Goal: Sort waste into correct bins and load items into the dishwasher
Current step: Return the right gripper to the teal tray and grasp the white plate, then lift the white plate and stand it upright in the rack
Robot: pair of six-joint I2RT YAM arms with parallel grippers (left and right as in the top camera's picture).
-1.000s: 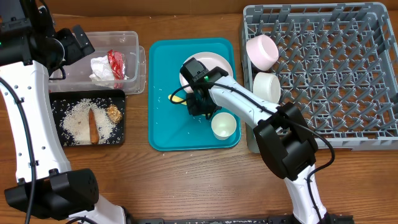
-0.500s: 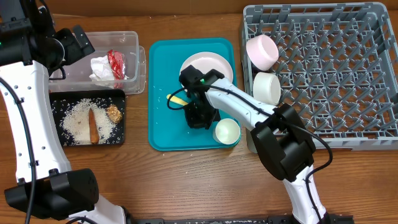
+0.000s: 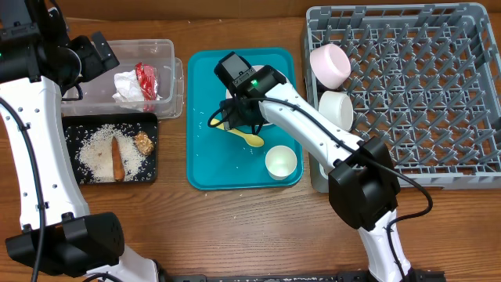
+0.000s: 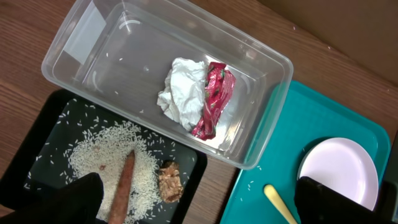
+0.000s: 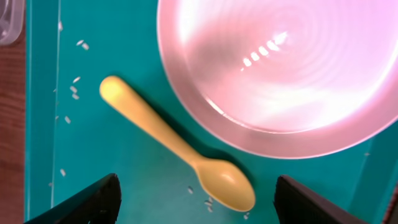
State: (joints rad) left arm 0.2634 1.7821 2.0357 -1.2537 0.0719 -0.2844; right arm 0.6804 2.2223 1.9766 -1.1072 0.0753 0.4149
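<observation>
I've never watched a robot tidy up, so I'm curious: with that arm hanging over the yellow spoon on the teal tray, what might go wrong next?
The spoon lies flat with its bowl almost against the rim of the plate. The open right gripper could nudge the plate or slip off the thin handle. Loose rice grains beside the spoon might get scattered further. The cup stands close by, so a careless sweep could tip it.

Brown wooden table (image 3: 235,227), visible grain, even light
</observation>
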